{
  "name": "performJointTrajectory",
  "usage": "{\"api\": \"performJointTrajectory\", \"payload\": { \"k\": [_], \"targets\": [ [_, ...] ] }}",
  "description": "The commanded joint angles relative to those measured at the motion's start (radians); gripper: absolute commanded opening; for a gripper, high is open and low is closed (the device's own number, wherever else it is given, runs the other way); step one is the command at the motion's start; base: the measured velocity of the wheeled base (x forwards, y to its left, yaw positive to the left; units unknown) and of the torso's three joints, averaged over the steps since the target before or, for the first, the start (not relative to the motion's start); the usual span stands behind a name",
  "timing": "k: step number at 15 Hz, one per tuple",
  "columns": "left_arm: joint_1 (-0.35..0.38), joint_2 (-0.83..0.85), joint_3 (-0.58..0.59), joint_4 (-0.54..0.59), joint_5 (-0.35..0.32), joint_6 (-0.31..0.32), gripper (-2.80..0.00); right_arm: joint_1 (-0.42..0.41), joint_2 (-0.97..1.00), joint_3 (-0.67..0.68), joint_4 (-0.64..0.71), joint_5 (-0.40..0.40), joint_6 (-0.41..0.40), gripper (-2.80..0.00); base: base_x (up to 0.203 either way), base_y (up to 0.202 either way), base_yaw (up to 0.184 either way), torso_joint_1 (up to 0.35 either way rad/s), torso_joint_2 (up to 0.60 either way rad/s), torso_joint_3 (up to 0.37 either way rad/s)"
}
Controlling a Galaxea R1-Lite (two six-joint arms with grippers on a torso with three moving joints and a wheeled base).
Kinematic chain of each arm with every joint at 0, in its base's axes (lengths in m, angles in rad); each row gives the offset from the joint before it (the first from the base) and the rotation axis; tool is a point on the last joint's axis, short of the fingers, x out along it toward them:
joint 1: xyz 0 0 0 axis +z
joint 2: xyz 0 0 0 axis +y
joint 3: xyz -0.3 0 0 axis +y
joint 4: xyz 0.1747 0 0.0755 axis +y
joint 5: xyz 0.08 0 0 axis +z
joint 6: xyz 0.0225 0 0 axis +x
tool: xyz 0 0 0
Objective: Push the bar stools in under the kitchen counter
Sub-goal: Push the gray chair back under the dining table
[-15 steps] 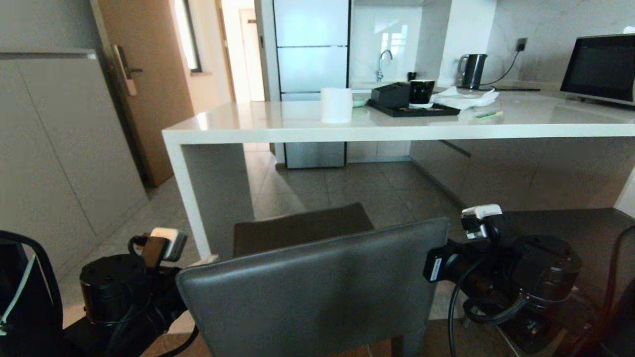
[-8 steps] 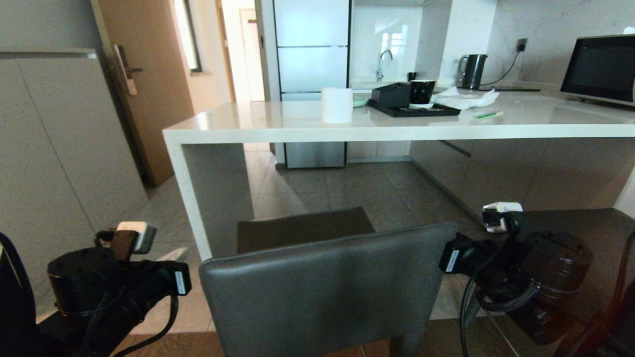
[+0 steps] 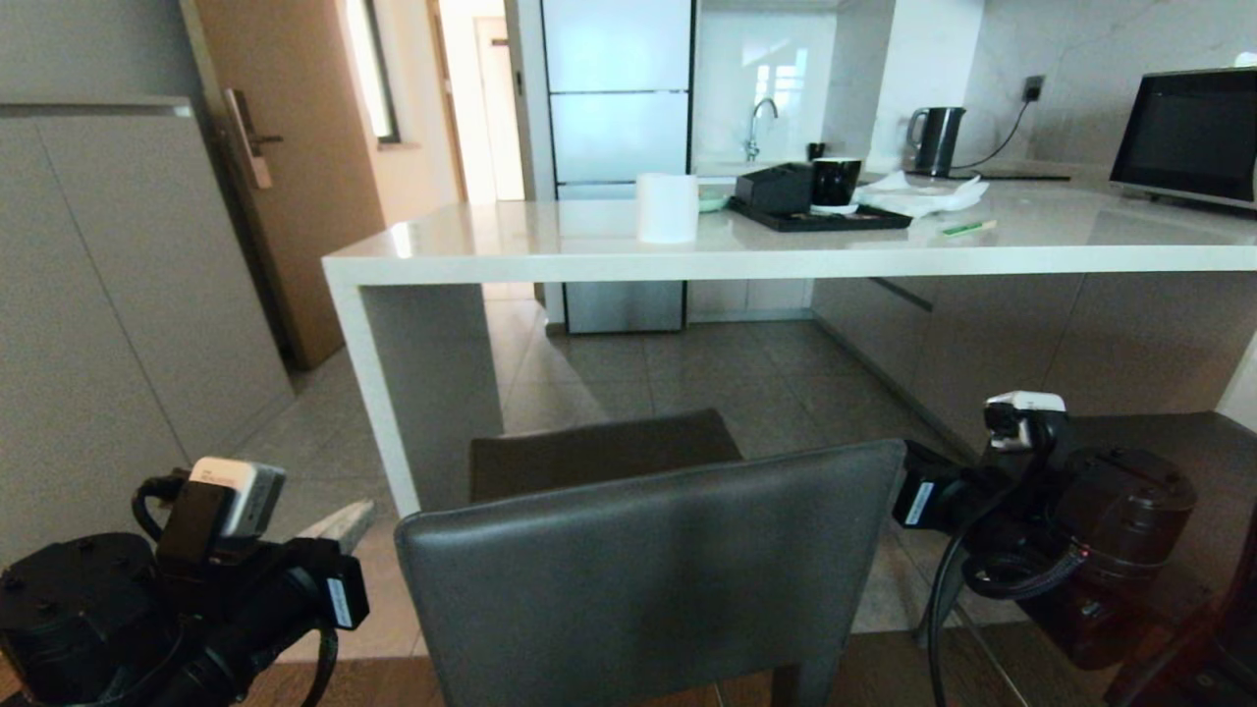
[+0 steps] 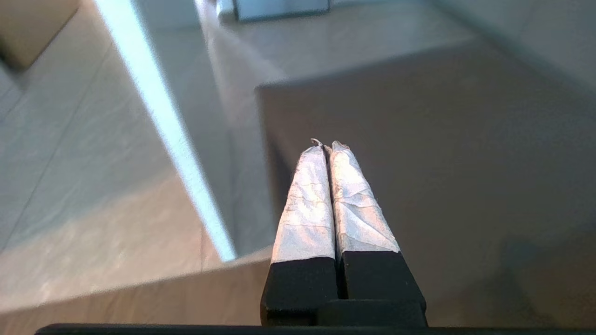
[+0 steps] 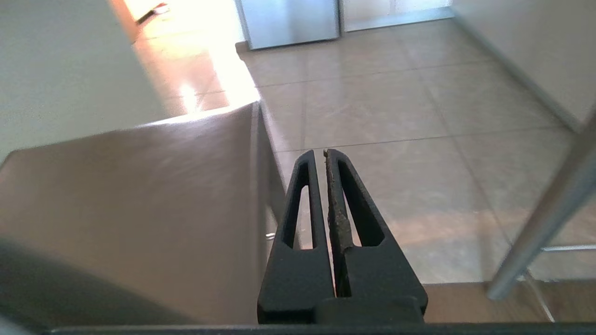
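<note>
One of the bar stools stands right in front of me, its grey leather backrest facing me and its dark seat short of the kitchen counter. The other stool's seat shows at the right. My left gripper is shut and empty, just left of the backrest's edge and apart from it. In the left wrist view its taped fingertips lie before the stool. My right gripper, shut and empty, hovers over the floor by the backrest's right edge.
On the counter stand a white paper roll, a black tray with a cup, a kettle and a microwave. Tall cabinets and a door line the left. A metal stool leg is near my right gripper.
The stool's backrest has shifted slightly right and away. My left arm has drawn back and down to the left; my right arm has swung right, off the backrest's edge.
</note>
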Motion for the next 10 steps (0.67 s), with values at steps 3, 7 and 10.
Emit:
{"api": "performJointTrajectory", "payload": {
  "k": [3, 7, 10],
  "targets": [
    [-0.167, -0.067, 0.012, 0.012, 0.040, -0.018, -2.80, 0.003, 0.004, -0.005, -0.008, 0.021, -0.001, -2.80, 0.000, 0.000, 0.000, 0.000, 0.00, 0.000],
    [-0.185, -0.018, 0.012, 0.027, 0.045, -0.034, -2.80, 0.009, 0.007, -0.017, -0.008, 0.023, -0.007, -2.80, 0.000, 0.000, 0.000, 0.000, 0.00, 0.000],
    [-0.182, 0.036, -0.019, 0.023, 0.046, -0.033, -2.80, 0.058, 0.005, -0.013, -0.008, 0.024, -0.009, -2.80, 0.000, 0.000, 0.000, 0.000, 0.00, 0.000]
  ]
}}
